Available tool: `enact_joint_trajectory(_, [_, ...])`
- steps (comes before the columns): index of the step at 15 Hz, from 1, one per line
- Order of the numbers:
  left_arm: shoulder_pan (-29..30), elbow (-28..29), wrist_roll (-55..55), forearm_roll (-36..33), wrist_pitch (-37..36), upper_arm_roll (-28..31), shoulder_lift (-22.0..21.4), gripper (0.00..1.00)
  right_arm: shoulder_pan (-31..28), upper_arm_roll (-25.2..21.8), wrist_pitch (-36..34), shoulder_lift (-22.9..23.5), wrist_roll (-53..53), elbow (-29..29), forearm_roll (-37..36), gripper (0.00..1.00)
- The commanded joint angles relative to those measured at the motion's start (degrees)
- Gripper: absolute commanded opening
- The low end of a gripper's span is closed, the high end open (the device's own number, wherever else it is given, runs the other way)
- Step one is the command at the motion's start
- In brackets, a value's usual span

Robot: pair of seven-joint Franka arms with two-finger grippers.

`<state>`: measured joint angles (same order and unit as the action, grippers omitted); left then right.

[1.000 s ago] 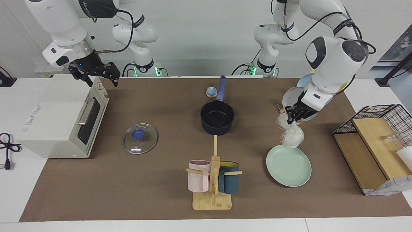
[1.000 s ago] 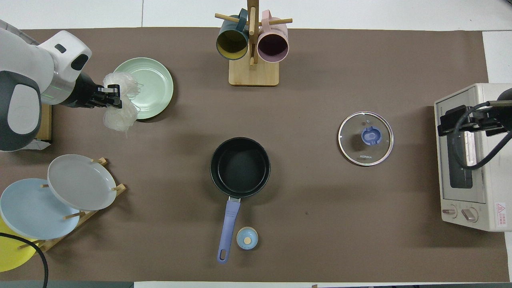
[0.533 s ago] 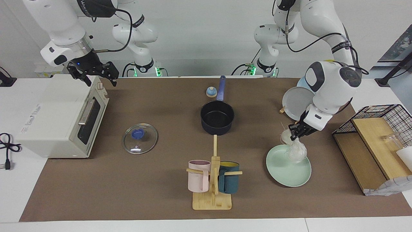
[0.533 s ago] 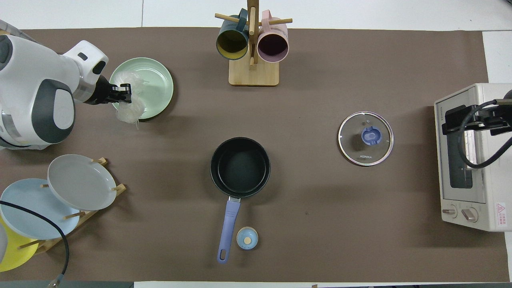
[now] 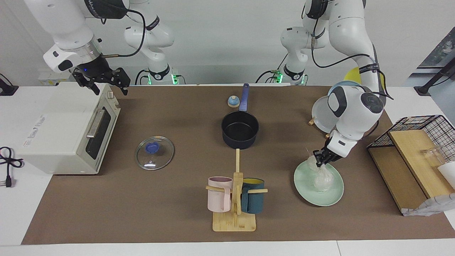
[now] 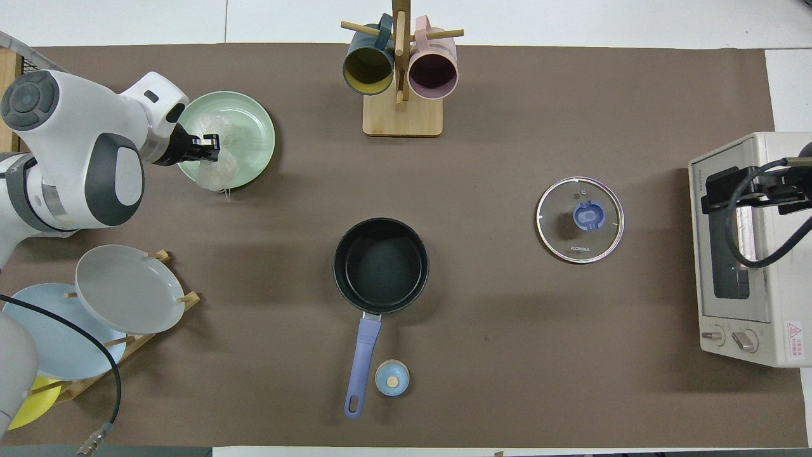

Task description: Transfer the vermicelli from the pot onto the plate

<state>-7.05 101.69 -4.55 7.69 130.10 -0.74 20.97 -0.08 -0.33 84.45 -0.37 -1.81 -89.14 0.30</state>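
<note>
My left gripper (image 5: 319, 160) (image 6: 212, 146) is shut on the vermicelli (image 5: 321, 177) (image 6: 219, 158), a wispy white clump that hangs from the fingertips down onto the mint-green plate (image 5: 334, 195) (image 6: 257, 124). The clump's lower end rests on the plate. The dark navy pot (image 5: 240, 129) (image 6: 380, 265) with its long blue handle stands empty mid-table, nearer to the robots than the mug stand. My right gripper (image 5: 103, 81) (image 6: 729, 190) waits open over the top of the toaster oven.
A white toaster oven (image 5: 67, 128) (image 6: 748, 254) sits at the right arm's end. A glass lid (image 5: 154, 153) (image 6: 580, 219) lies beside it. A wooden mug stand (image 5: 235, 199) (image 6: 401, 76) holds two mugs. A plate rack (image 6: 120, 298) and a wire basket (image 5: 423, 142) stand at the left arm's end.
My left gripper has come down and moved over the plate with the vermicelli, whose lower end now rests on the plate. The right arm has barely moved.
</note>
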Motion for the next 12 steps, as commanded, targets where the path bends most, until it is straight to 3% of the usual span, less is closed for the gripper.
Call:
enact_joint_trajectory(1, [-0.07, 0.35, 0.07, -1.01, 1.22, 0.13, 0.21, 0.90, -0.36, 0.60, 0.63, -0.42, -0.74, -0.16, -0.65, 1.00])
enact_joint_trajectory(2, [-0.24, 0.00, -0.46, -0.93, 0.34, 0.13, -0.05, 1.00, -0.36, 0.51, 0.63, -0.42, -0.74, -0.16, -0.65, 1.00])
enact_joint_trajectory(7, [0.55, -7.55, -1.78, -0.93, -14.06, 0.83, -3.12, 1.00, -0.19, 0.60, 0.45, -0.51, -0.74, -0.16, -0.56, 1.00])
enact_joint_trajectory(12, [0.55, -7.30, -1.96, -2.76, -24.43, 3.82, -13.39, 1.00, -0.10, 0.77, 0.36, -0.51, -0.74, -0.07, -0.65, 1.00])
